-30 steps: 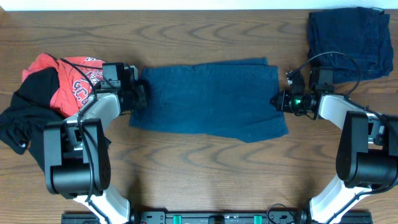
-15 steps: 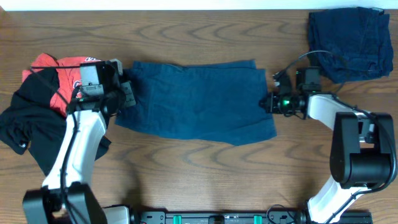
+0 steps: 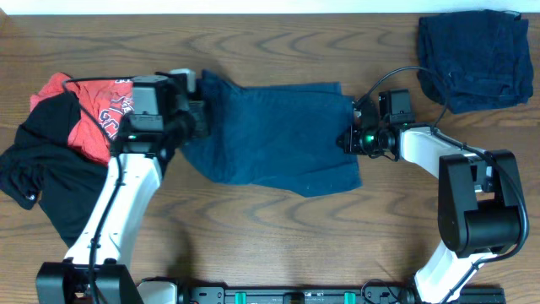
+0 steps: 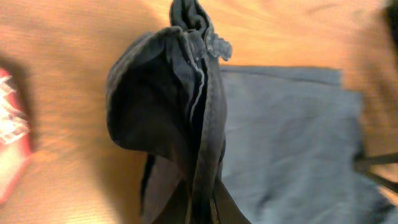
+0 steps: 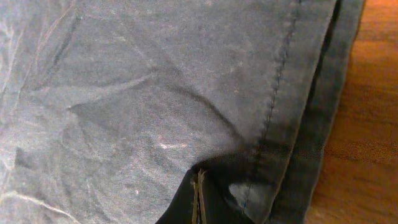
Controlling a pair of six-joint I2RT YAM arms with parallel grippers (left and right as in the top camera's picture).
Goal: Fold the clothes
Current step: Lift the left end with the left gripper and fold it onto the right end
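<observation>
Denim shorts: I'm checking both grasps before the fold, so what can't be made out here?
- Left wrist view: bunched denim shorts wrap the left gripper; layers pinched unclear, background blurred.
- Right wrist view: right gripper cut off by bottom edge.
- Overhead: left arm covers part of the black garment.

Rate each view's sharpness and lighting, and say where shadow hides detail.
Overhead: sharp and evenly lit, the denim shorts clear with only soft shadows. Left wrist: background blurred, the red T-shirt smeared, the lifted fold dark. Right wrist: crisp stitching, deep shadow at the bottom edge.
</observation>
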